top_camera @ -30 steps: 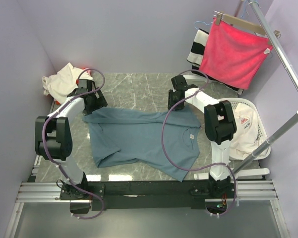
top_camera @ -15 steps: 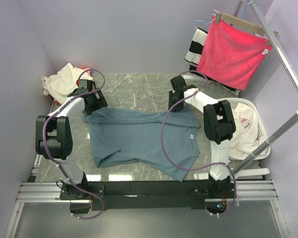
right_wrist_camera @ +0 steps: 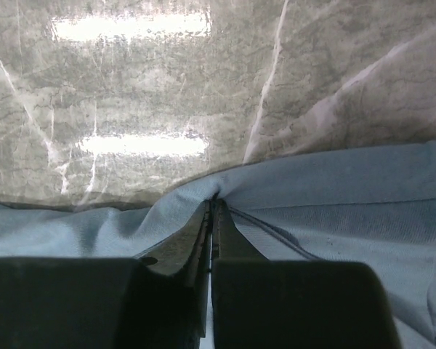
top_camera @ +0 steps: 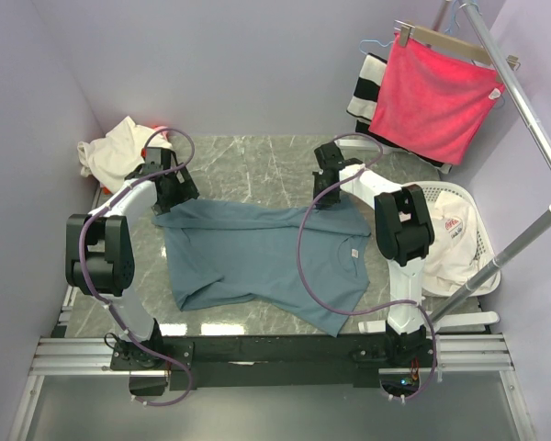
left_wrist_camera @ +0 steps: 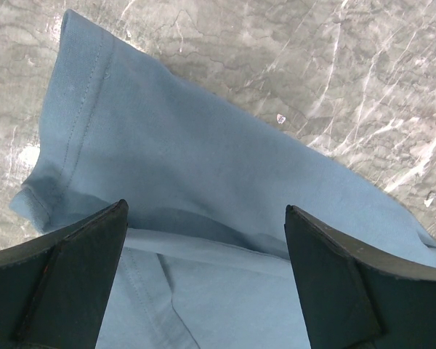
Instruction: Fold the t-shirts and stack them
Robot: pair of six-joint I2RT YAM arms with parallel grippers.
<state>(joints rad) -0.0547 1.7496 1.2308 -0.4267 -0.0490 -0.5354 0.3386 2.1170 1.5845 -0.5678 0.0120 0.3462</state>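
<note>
The right gripper (right_wrist_camera: 212, 207) pinches a bunched fold of the blue shirt (right_wrist_camera: 334, 203), jaws pressed together, with the table (right_wrist_camera: 131, 80) beyond. The left gripper (left_wrist_camera: 205, 212) stands wide over the hem (left_wrist_camera: 76, 123). From overhead, both sets of jaws are visible.

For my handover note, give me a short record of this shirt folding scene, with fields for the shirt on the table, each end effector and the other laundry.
Shirt on table: blue-grey t-shirt, spread flat on the marble table
Left end effector: open, above the shirt's far left corner
Right end effector: shut, pinching the shirt's far edge
Other shirts: cream t-shirt heaped at the far left; white printed t-shirt in the basket on the right
Also in view: pink-red towel on a hanger
</note>
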